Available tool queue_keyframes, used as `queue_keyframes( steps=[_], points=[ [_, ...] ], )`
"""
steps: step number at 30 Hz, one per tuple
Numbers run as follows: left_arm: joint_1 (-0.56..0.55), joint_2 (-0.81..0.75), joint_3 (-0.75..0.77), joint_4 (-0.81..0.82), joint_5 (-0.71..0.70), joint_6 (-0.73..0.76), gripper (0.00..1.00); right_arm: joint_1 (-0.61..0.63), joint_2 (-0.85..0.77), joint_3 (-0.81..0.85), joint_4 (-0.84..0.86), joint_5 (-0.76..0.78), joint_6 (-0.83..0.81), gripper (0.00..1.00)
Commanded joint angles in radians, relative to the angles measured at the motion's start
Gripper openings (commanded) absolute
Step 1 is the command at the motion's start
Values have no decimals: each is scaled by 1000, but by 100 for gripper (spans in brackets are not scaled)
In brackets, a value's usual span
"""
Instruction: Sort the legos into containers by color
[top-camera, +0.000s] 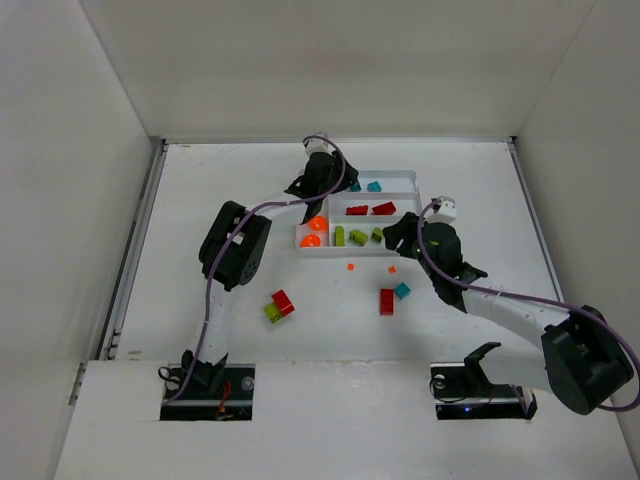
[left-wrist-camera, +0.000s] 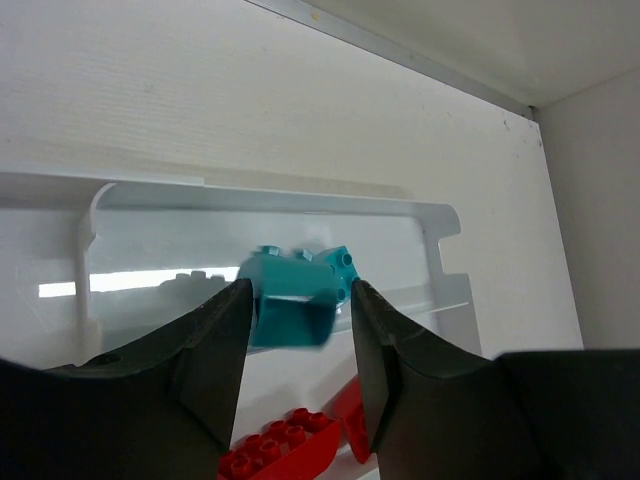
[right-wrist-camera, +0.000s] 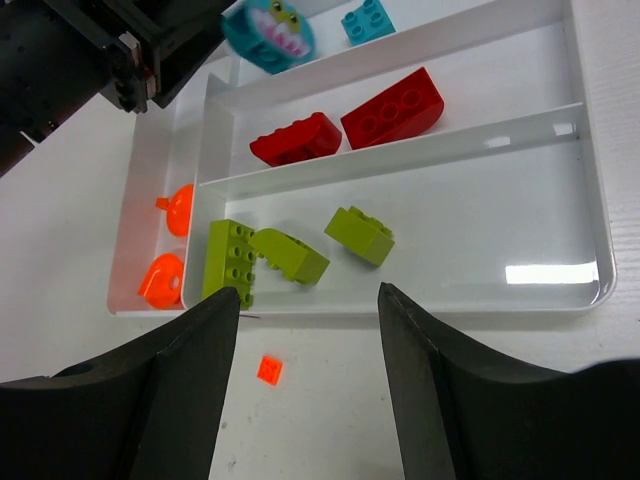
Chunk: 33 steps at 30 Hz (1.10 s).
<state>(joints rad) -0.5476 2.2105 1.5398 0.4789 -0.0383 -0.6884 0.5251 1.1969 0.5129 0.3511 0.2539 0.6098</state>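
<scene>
Right end effector (right-wrist-camera: 308, 292) nearest: fingers apart, empty, hovering at the near rim of the tray (right-wrist-camera: 480, 308). Tiny orange bit (right-wrist-camera: 268, 370) lies loose on the bench (top-camera: 230, 180) just short of that rim.

Left end effector (left-wrist-camera: 298, 295) is over the far slot with a teal piece (right-wrist-camera: 268, 30) between its fingers. It is being let go.

Judgement: release low and well inside the slot walls, so the piece does not hop into the red slot.

Slots, near to far:
- Near: three green bricks (right-wrist-camera: 358, 235).
- Middle: two red bricks (right-wrist-camera: 395, 105).
- Far: one teal brick (right-wrist-camera: 365, 20).
- Side section: two orange rounds (right-wrist-camera: 160, 280).
</scene>
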Motion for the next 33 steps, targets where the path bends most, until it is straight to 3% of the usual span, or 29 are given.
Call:
queue_keyframes(
  steps=[1,7,10,15,18,25,30,33],
  points=[
    [12,-15,45,27,-20,18,42,8,-17,-4,58,5,5,64],
    [13,-44,26,20,-25,44,56,8,-16,-8,57,10,2,63],
    [10,-109,-19,27,-38,70,57,0,-22,-13,49,27,2,54],
    [-25,-305,-206,44,-46,145,46,3,-30,1,-12,82,-1,28],
    [-83,-441,-357,36,-60,188,38,5,-17,21,-61,117,-10,21],
    [-295,-661,-638,-77,-222,276,32,43,-52,19,-103,188,-12,22],
    [-421,-669,-717,-149,-379,296,34,71,-109,3,-153,191,-8,25],
    [-443,-644,-736,-129,-422,299,36,80,-132,-7,-196,191,-7,25]
  ],
)
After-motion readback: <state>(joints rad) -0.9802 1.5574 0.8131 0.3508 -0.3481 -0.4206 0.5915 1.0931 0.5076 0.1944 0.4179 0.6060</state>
